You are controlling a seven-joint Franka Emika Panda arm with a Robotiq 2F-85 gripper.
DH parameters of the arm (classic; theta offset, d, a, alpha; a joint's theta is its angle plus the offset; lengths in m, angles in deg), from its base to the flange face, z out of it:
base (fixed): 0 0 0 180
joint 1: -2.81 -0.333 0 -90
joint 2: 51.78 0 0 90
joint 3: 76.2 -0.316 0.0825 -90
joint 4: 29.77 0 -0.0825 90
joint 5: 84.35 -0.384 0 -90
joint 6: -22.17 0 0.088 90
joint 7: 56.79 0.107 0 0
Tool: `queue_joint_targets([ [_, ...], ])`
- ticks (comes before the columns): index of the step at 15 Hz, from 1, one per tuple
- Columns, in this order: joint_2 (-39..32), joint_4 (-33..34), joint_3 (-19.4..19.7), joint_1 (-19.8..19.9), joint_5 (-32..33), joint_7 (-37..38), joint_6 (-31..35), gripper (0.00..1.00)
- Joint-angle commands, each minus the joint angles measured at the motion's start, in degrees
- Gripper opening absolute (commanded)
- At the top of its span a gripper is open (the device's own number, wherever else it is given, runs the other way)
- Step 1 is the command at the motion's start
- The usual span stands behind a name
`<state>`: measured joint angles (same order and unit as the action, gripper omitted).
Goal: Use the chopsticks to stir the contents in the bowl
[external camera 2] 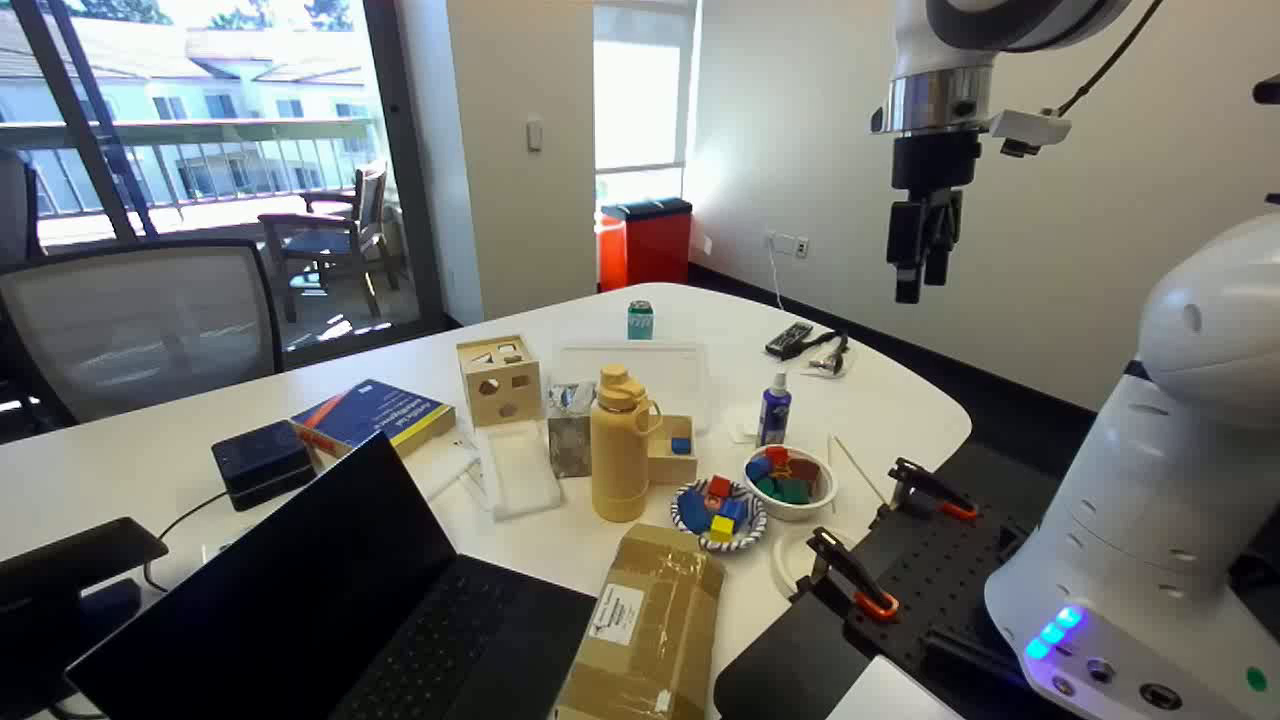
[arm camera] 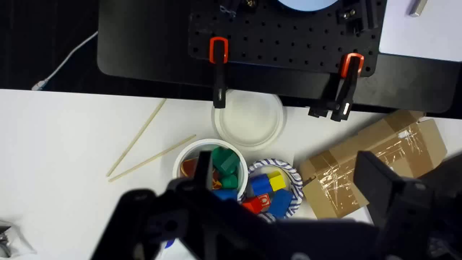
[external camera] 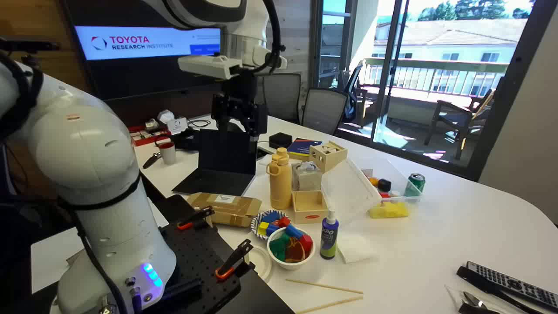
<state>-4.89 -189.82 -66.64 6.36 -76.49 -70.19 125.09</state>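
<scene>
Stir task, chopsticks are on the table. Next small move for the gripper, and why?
I'd probably shift the gripper sideways until it is over the chopsticks, leaving the descent for after. It is open, holds nothing and hangs well above the table; in the wrist view the chopsticks lie off to one side of it, beside the white bowl.

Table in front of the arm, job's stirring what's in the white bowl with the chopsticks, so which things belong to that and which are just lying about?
For the job: chopsticks, white bowl, coloured pieces inside it, pincer.

Just lying about, among others: striped bowl, yellow bottle, spray bottle, laptop, cardboard box, green can, remote control.
</scene>
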Motion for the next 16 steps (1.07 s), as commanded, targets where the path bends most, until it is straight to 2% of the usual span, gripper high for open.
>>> queue_joint_targets([
  [1,-0.04,0.06,-0.21,0.19,-0.15,-0.11,-0.07,1.0],
  [5,-0.04,0.06,-0.21,0.19,-0.16,-0.11,-0.07,1.0],
  [8,-6.78,0.07,0.42,1.94,1.43,2.37,6.03,1.0],
  [14,-27.66,2.04,5.81,12.48,11.21,4.67,21.51,1.0],
  [16,-35.29,3.72,7.91,14.8,12.03,5.14,25.49,1.0],
])
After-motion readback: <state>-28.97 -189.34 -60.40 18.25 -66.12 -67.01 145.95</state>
